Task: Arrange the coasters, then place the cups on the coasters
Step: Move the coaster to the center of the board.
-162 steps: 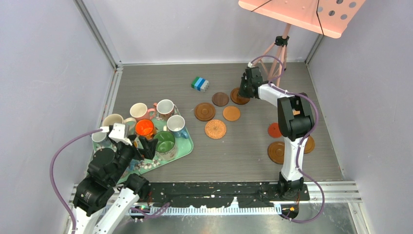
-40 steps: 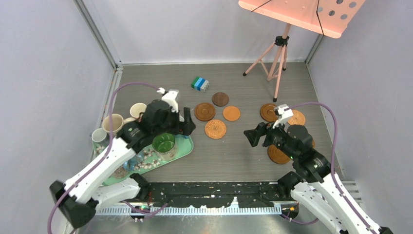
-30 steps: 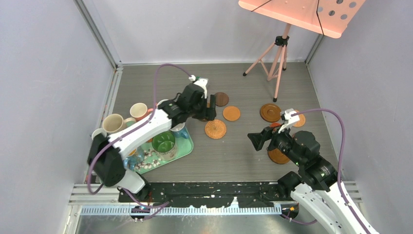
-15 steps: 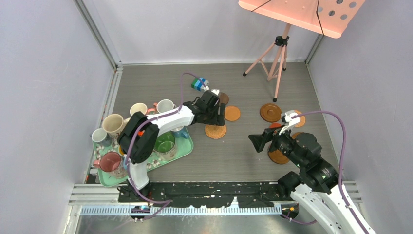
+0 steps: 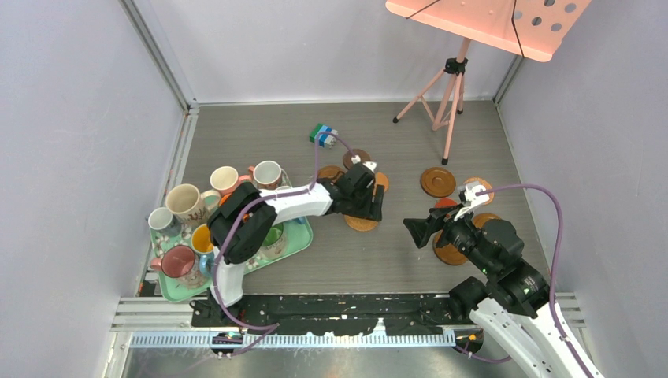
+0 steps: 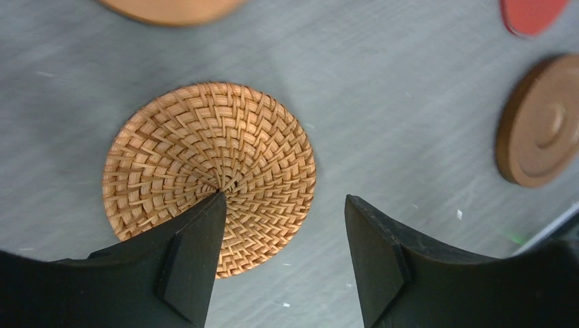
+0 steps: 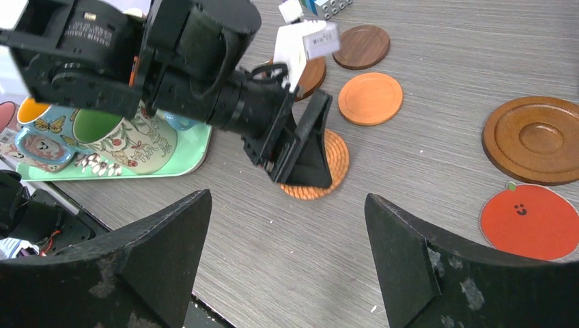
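Sliding the wicker coaster over the table with a finger pressed on it, your left gripper has its jaws spread with nothing between them — one finger overlaps the coaster's near edge in the left wrist view, the other sits off its right side over bare table. Your right gripper is wide open too, holding nothing, raised above the table and facing the left arm. Other coasters lie flat nearby — an orange coaster, a dark wood coaster, a large brown coaster and a red-orange coaster with a face on it. The cups are all over at the left, on and beside the mint-green tray.
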You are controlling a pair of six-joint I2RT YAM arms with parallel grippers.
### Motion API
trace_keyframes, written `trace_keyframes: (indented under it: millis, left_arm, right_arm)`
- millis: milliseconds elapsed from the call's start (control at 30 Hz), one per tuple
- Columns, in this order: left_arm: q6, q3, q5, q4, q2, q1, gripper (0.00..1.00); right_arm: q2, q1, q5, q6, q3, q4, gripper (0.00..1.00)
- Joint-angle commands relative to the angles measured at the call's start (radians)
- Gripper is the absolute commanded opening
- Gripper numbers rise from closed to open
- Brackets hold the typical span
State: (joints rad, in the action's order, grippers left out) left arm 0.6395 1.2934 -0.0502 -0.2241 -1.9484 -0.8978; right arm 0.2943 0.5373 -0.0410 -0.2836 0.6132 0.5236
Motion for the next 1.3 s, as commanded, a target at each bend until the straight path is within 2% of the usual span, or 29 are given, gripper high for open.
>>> trace_keyframes:
  millis: [0,333,667,767,933,1033,1167,1267]
  left_arm:
    - [0.075,-0.047,-0.065,0.063,0.001,-0.099,0.66]
    - [0.192,-0.052,-0.134,0.211,-0.008,-0.248,0.66]
    - [0.234,-0.007,-0.213,0.328,-0.087,-0.263,0.66]
    - [0.229,-0.037,-0.205,0.352,-0.05,-0.263,0.65]
    - [0.196,-0.183,-0.109,0.353,0.143,-0.223,0.65]
    - [0.175,-0.293,-0.041,0.337,0.339,-0.164,0.65]
    - [0.086,-0.373,0.106,0.185,0.614,-0.106,0.66]
    - [-0.027,-0.364,0.275,-0.025,0.809,-0.103,0.68]
  right_arm:
    - [-0.015,0.004,0.018,0.008,0.002,-0.047,0.9]
    - [-0.043,0.004,0.036,0.009,-0.003,-0.051,0.9]
    - [-0.044,0.004,0.036,0.008,-0.004,-0.053,0.9]
    - [-0.046,0.003,0.036,0.007,-0.004,-0.051,0.9]
    - [-0.036,0.004,0.054,0.003,-0.006,-0.051,0.9]
    - [-0.006,0.004,0.085,-0.024,-0.003,-0.044,0.9]
    - [0.068,0.004,0.096,-0.087,0.008,-0.017,0.87]
    - [0.153,0.004,0.081,-0.175,-0.014,-0.023,0.71]
